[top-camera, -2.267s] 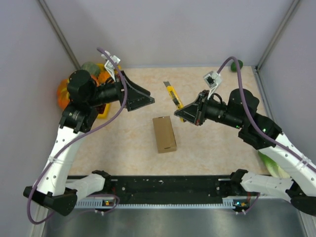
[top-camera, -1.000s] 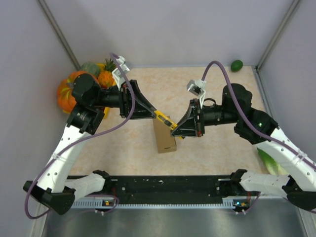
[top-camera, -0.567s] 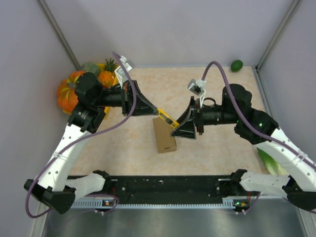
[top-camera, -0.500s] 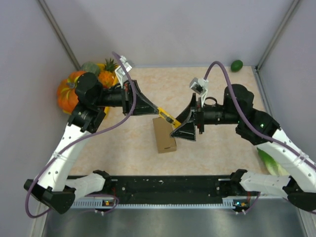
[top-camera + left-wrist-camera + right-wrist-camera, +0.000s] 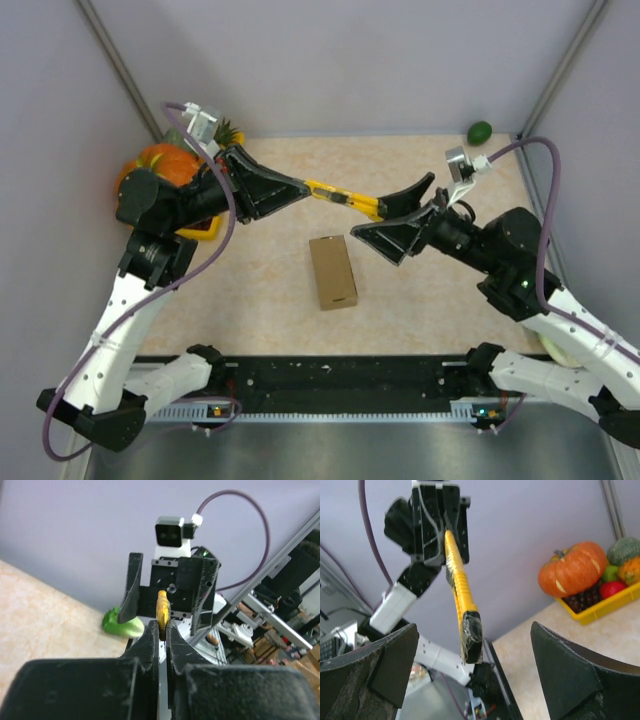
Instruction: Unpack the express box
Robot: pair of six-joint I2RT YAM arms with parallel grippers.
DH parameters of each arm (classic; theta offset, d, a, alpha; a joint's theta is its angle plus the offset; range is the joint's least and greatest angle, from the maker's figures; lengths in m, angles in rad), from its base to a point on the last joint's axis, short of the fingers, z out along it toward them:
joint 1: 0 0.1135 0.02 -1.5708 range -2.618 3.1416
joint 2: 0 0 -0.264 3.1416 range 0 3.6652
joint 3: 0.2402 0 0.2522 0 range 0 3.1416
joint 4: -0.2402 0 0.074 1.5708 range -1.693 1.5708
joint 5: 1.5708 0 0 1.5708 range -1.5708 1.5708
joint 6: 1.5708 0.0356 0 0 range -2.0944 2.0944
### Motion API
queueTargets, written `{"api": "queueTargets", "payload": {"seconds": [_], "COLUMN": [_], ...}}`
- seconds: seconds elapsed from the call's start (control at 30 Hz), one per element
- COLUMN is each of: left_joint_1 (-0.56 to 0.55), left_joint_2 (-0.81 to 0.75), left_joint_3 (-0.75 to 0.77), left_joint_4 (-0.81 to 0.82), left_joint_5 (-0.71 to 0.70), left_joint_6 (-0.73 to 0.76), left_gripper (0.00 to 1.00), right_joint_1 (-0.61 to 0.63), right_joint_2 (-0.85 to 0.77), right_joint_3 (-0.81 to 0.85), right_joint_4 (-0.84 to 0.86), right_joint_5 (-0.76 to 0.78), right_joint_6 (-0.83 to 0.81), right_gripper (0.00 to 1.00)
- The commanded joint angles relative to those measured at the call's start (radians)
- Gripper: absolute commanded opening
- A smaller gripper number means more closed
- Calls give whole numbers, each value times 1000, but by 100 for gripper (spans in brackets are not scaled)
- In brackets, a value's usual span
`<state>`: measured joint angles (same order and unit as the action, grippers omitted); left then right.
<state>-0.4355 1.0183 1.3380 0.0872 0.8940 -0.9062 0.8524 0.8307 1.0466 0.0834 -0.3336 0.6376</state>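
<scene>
Handover, we judge: our left gripper point(image 5: 300, 188) clamps the knife point(image 5: 345, 198); our right gripper point(image 5: 370, 218) gapes around its 3 o'clock end and must close before we slit the box point(image 5: 333, 272) at 6 o'clock.

Express box point(image 5: 333, 272) unobstructed from above, yellow knife point(image 5: 345, 198) held aloft beyond it

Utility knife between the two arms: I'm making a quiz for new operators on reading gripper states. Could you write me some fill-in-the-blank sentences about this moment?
1. The left gripper is ___ on the yellow utility knife.
2. The right gripper has its fingers wide ___, with the knife's dark end between them.
3. The express box lies on the table, touched by ___ gripper.

Missing words: shut; open; neither
</scene>
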Motion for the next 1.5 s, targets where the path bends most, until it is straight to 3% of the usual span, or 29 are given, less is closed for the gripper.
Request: {"api": "queueTargets", "payload": {"seconds": [0.0, 0.23, 0.5, 0.67, 0.83, 1.07, 1.47], "left_joint_1": [-14, -112, -163, -186, -206, -223, -249], "left_joint_2": [-23, -41, -43, -89, -101, -103, -110], "left_joint_3": [-52, -122, -164, -261, -278, -287, -336], "left_joint_4": [218, 279, 327, 460, 500, 496, 525], "left_joint_5": [-145, -335, -424, -524, -558, -564, -586], "left_joint_6": [-129, -120, -108, -129, -115, -103, -119], "left_gripper": [0, 0, 0, 0, 0, 0, 0], "right_joint_1": [13, 22, 23, 23, 23, 23, 23], "right_joint_2": [66, 131, 160, 160, 171, 185, 202], "right_joint_3": [61, 139, 178, 174, 184, 197, 234], "right_joint_4": [240, 317, 314, 317, 305, 285, 263], "right_joint_5": [93, 125, 104, 97, 96, 88, 79], "right_joint_6": [102, 120, 158, 177, 191, 194, 188], "right_gripper": [91, 89, 76, 74, 76, 63, 59]}}
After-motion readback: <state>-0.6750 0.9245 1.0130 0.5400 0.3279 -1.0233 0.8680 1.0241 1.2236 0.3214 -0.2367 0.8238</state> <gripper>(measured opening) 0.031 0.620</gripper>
